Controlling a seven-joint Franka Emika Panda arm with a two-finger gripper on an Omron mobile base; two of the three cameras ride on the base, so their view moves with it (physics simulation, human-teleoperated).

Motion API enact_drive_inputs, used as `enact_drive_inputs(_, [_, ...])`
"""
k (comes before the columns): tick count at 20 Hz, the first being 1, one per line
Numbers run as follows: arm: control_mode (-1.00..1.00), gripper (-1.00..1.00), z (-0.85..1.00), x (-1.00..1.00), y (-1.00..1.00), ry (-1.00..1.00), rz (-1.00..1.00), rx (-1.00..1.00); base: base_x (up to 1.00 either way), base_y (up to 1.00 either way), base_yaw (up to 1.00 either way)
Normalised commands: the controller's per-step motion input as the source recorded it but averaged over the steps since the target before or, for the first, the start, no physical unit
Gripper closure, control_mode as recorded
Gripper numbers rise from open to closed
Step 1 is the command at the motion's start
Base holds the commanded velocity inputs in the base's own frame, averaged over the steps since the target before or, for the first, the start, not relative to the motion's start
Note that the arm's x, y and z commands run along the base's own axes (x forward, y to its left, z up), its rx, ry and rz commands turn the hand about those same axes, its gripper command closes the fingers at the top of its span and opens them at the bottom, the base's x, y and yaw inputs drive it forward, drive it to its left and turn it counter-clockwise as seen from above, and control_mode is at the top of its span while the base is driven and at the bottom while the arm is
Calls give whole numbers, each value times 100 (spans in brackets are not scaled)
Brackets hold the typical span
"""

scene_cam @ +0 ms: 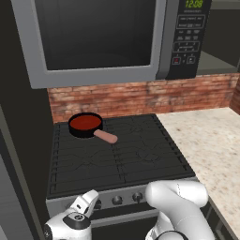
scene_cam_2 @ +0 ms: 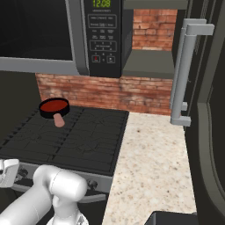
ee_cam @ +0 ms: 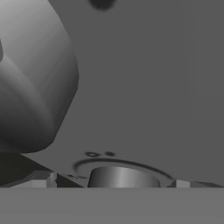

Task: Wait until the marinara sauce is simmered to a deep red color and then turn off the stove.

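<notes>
Nearest, the gripper (scene_cam: 89,199) sits low at the stove's (scene_cam: 117,154) silver front panel, by its left end, fingers spread wide and holding nothing; in the hand view a round knob (ee_cam: 124,177) lies just ahead against the grey panel, with a large rounded knob (ee_cam: 33,78) looming close at upper left. White arm (scene_cam: 180,201) bulks in front of the panel's right half, hiding part of the knob row (scene_cam: 117,200). Beyond, the black grated cooktop (scene_cam_2: 74,136), bare except at its back left corner, where a small black skillet (scene_cam: 86,125) stands with its pinkish-tan handle (scene_cam: 106,136) pointing toward the cooktop's centre. Marinara sauce (scene_cam: 85,122) fills the skillet as a smooth red disc. To the stove's right, a speckled stone counter (scene_cam_2: 151,162); at its far right a dark refrigerator (scene_cam_2: 206,110) with a silver bar handle (scene_cam_2: 182,70). Behind, a red brick backsplash (scene_cam: 140,96). Above the cooktop, a silver-framed microwave (scene_cam: 103,37) with a lit green clock (scene_cam_2: 100,3).
</notes>
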Motion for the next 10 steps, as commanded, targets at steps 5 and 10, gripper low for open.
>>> enact_drive_inputs(5, [-100, 100, 0, 0, 0, 0, 0, 0, 0, 0, 0])
enact_drive_inputs(10, [-100, 100, 0, 0, 0, 0, 0, 0, 0, 0, 0])
